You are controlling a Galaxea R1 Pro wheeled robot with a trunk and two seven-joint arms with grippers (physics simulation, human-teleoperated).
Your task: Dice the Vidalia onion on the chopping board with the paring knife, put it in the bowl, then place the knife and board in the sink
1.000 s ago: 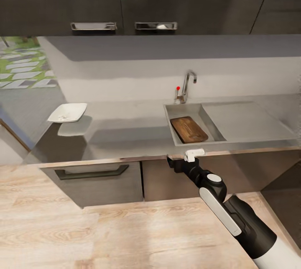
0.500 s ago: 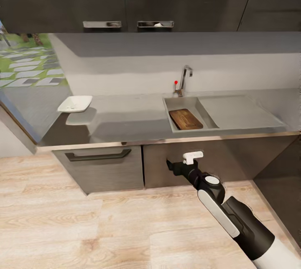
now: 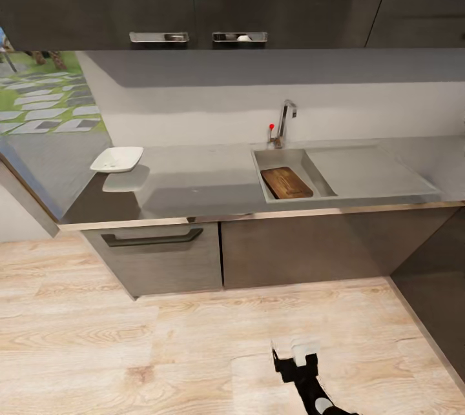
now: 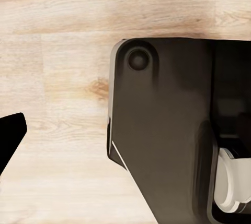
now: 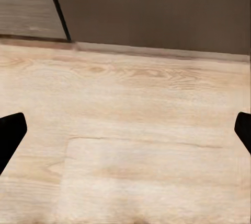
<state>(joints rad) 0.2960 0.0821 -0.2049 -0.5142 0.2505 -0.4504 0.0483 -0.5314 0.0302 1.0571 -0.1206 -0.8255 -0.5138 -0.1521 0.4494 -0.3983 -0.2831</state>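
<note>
Countertop (image 3: 194, 189): spans your head view's middle.
Sink (image 3: 284, 160): set in it, toward 1 o'clock.
Chopping board (image 3: 287, 182): lies in the basin, well apart from your right gripper (image 3: 292, 357), at its 12 o'clock.
Bowl (image 3: 117, 159): on the countertop, 10 o'clock.
Right gripper: low over the floor (image 3: 129, 337), fingers spread wide, empty.
Left gripper: spread can't be told.

The tabletop (image 3: 194, 189) is smooth grey and slightly glossy, throwing a soft reflection of the white bowl (image 3: 117, 159), which looks like glazed ceramic. Sink (image 3: 361, 173) is matt brushed steel with a shiny chrome faucet (image 3: 284, 119). Chopping board (image 3: 286, 182) is brown wood with visible grain. Cabinets (image 3: 290, 250) are dark and matt, the floor (image 3: 129, 350) pale wood planks.
</note>
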